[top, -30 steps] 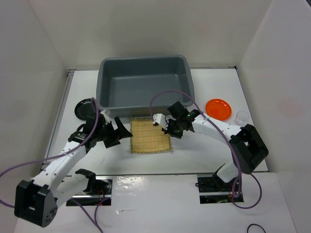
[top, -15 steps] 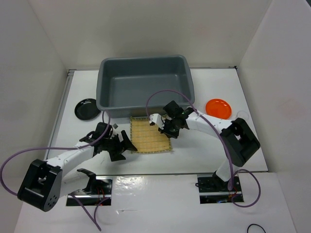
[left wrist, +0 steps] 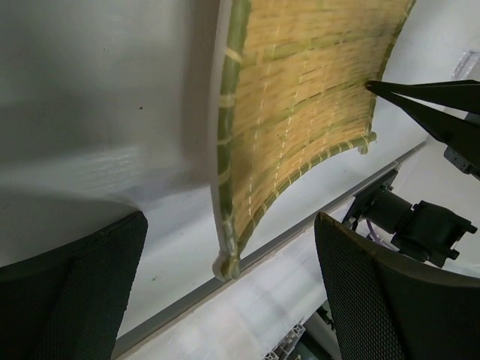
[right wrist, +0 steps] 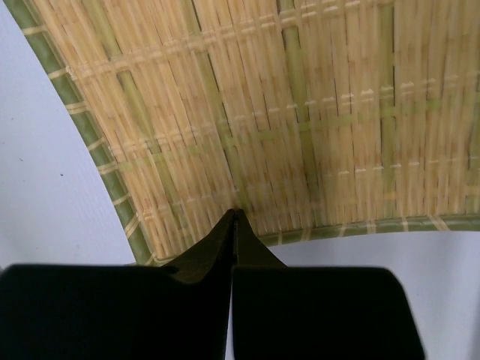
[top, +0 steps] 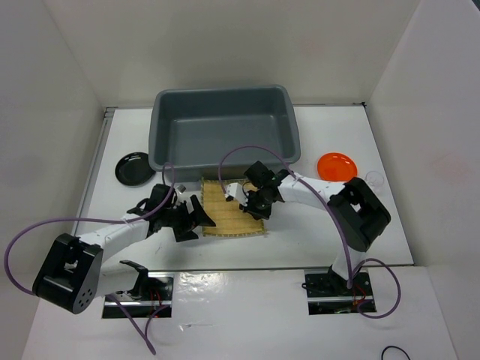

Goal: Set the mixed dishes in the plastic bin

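Note:
The tan woven bamboo mat (top: 227, 211) lies flat on the table in front of the grey plastic bin (top: 222, 132). My left gripper (top: 199, 218) is open at the mat's left front corner. In the left wrist view the mat (left wrist: 300, 112) has that corner between my open gripper's (left wrist: 229, 300) jaws. My right gripper (top: 240, 196) is shut, its tip resting on the mat (right wrist: 300, 112) near one edge, as the right wrist view (right wrist: 234, 216) shows. The black plate (top: 135, 167) sits left of the bin. The orange plate (top: 337, 166) and a clear glass cup (top: 373, 178) sit at the right.
The bin is empty and stands at the back centre. White walls close in the table on the left, back and right. The table's front edge and the arm bases lie in front of the mat's near edge. Purple cables loop above both arms.
My left gripper has moved from the mat's left edge down and right to the mat's left front corner. My right gripper has moved left and onto the mat.

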